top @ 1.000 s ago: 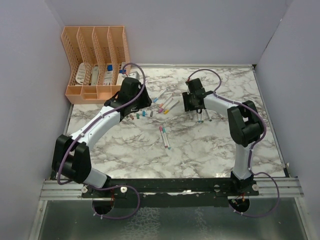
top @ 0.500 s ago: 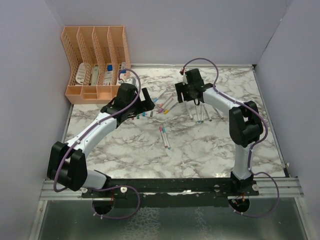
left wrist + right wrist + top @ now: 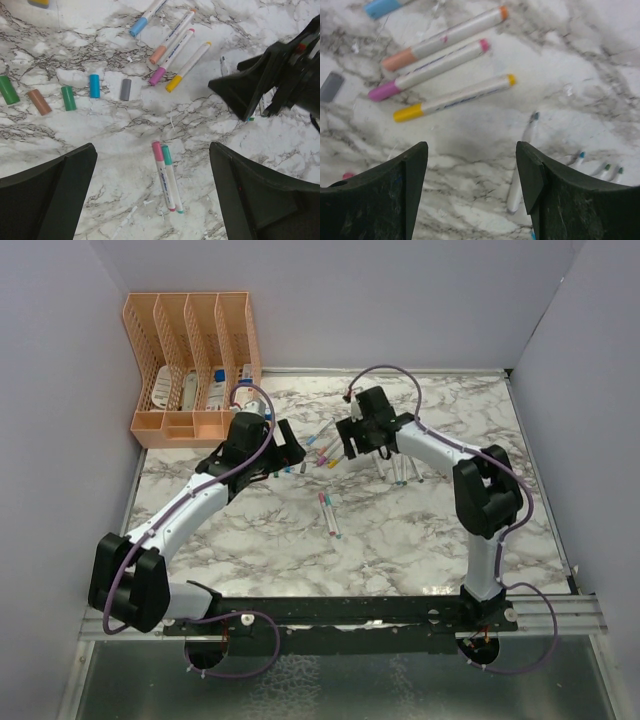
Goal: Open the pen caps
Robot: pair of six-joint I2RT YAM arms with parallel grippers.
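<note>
Five loose pen caps (image 3: pixel 94 85) lie in a row on the marble table (image 3: pixel 125 135), left of four capped pens (image 3: pixel 174 54); a yellow cap (image 3: pixel 39 2) is cut off at the frame edge | orange rack (image 3: pixel 240 335) far left holds pale items, indistinct | left gripper (image 3: pixel 152 150) jaws wide, empty | right gripper (image 3: pixel 470 150) jaws apart, empty

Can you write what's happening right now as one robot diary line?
left fingers: open, empty | right fingers: open, empty | loose caps: five in a row | capped pens: lying untouched
</note>
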